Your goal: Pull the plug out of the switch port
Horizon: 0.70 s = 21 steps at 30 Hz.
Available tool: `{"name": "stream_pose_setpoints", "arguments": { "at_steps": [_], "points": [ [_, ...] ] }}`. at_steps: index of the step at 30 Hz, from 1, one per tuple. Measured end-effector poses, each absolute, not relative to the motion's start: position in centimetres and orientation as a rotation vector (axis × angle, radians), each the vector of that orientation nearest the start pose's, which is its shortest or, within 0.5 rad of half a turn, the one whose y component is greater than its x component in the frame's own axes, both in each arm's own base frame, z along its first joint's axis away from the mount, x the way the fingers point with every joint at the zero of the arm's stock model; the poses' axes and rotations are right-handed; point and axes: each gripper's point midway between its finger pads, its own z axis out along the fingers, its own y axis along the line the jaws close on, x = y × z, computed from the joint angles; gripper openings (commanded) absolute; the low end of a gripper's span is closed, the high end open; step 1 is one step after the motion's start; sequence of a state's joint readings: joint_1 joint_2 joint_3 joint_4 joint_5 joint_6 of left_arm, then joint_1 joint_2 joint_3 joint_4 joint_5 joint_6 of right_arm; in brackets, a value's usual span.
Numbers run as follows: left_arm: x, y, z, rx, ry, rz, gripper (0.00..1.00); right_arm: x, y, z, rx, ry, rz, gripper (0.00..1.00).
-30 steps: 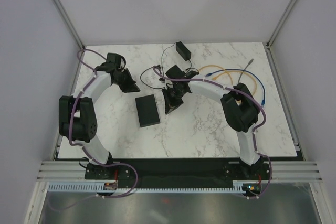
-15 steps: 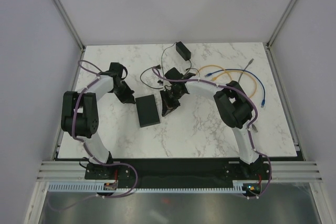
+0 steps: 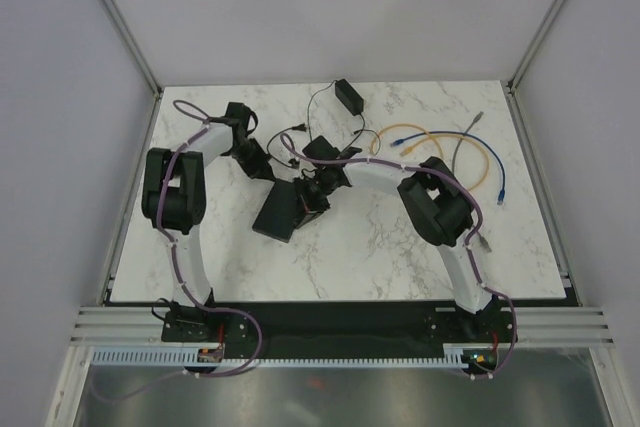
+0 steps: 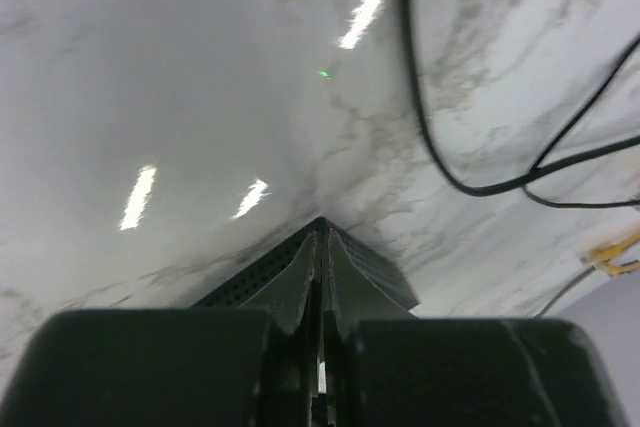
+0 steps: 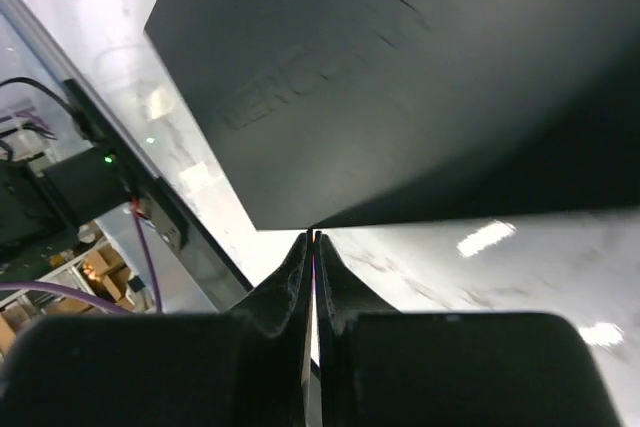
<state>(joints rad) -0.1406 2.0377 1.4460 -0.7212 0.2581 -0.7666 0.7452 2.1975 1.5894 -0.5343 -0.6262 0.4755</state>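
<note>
The left gripper [image 4: 320, 239], its fingers pressed together, points at a corner of the black box [image 4: 378, 269]. Beyond the box, thin black cords [image 4: 430, 137] cross the marble table [image 4: 180, 97].

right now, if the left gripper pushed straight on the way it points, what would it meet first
Probably the black box: its corner lies right at the shut tips of the left gripper, though depth is unclear.

Overhead view, wrist views close over box [image 3: 280, 213]
</note>
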Motion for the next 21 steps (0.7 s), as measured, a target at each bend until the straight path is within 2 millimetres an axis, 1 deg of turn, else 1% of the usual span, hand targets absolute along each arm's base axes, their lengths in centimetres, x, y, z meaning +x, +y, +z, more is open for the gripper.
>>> {"name": "stream_pose_setpoints", "arguments": {
  "at_steps": [2, 5, 6, 8, 11, 13, 15, 17, 19, 21],
  "points": [
    [40.4, -14.9, 3.0, -0.817, 2.856, -0.602, 0.02, 25.5, 41.5, 3.7, -0.584, 2.863, 1.204, 0.07],
    [41.1, -17.4, 3.2, -0.75, 2.864, -0.705, 0.02, 25.4, 43.6, 4.0, -0.56, 2.848, 1.297, 0.07],
    [41.3, -17.7, 3.0, -0.741, 2.86, -0.704, 0.02, 25.3, 44.1, 4.1, -0.542, 2.853, 1.322, 0.07],
    [41.5, -17.6, 3.1, -0.74, 2.854, -0.705, 0.02, 25.3, 44.4, 4.2, -0.534, 2.849, 1.342, 0.07],
    [41.5, -16.5, 3.6, -0.764, 2.842, -0.663, 0.02, 26.2, 44.2, 4.6, -0.51, 2.815, 1.361, 0.07],
    [41.7, -15.5, 4.7, -0.764, 2.819, -0.625, 0.03, 26.5, 42.9, 4.6, -0.476, 2.814, 1.354, 0.07],
    [42.2, -14.4, 6.6, -0.747, 2.779, -0.603, 0.04, 26.7, 41.0, 4.6, -0.435, 2.824, 1.336, 0.07],
    [43.2, -13.6, 9.3, -0.713, 2.706, -0.598, 0.06, 26.9, 38.5, 4.7, -0.381, 2.832, 1.308, 0.08],
    [43.8, -13.1, 12.1, -0.682, 2.636, -0.614, 0.09, 27.0, 36.4, 5.2, -0.345, 2.828, 1.284, 0.11],
    [43.8, -12.9, 14.9, -0.64, 2.573, -0.639, 0.12, 27.2, 34.1, 6.0, -0.308, 2.814, 1.254, 0.15]
  ]
}}
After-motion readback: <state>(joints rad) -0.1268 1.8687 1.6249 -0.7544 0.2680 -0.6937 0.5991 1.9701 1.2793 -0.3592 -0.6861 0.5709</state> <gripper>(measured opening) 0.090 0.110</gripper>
